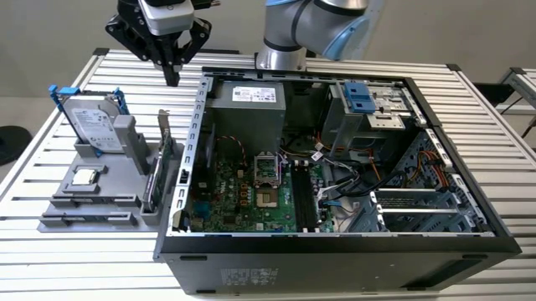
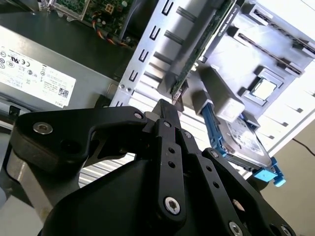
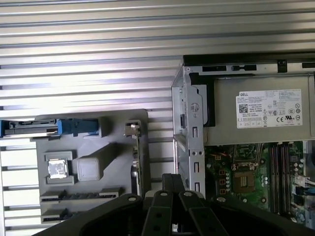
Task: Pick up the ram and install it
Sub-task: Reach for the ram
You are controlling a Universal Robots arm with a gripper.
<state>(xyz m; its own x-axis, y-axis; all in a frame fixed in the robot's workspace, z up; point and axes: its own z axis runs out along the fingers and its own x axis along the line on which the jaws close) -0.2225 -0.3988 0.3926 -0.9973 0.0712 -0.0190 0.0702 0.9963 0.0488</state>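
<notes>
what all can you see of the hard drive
The hard drive is a silver metal box with a white label and blue plastic rails on two sides. It stands on edge in a gray holder on the slatted table, at the exterior view's left of the open case. Only the holder touches it.

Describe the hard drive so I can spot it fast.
On the exterior view's left, a grey tray sits beside the case. The hard drive stands at its far end: a silver box with blue rails, unlike the thin green card nearby.
</notes>
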